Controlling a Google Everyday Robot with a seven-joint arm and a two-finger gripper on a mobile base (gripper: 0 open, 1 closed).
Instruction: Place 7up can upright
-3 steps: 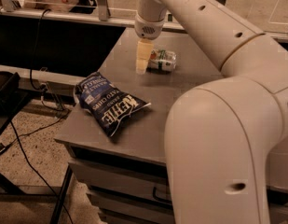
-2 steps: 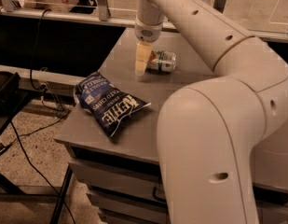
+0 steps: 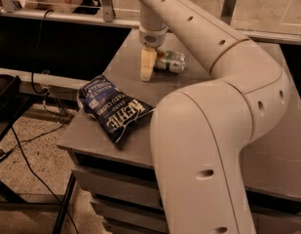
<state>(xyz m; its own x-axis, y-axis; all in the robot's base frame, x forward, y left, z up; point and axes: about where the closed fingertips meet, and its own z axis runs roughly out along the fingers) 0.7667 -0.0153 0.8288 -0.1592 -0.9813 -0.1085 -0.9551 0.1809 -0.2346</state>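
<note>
Lying on side: can (image 3: 170, 61), on far part of table (image 3: 86, 133), not upright. Long axis running left-right across view, right end dipping slightly toward camera. Which end is carrying tab: cannot tell. Gripper (image 3: 147, 74) hanging tip-down just left of can, tip at table surface; contact with can unclear. Claw state: cannot tell. Arm (image 3: 213, 130) arching over table from right foreground. Chip bag (image 3: 113, 108) lying flat near front-left edge, apart from can.
</note>
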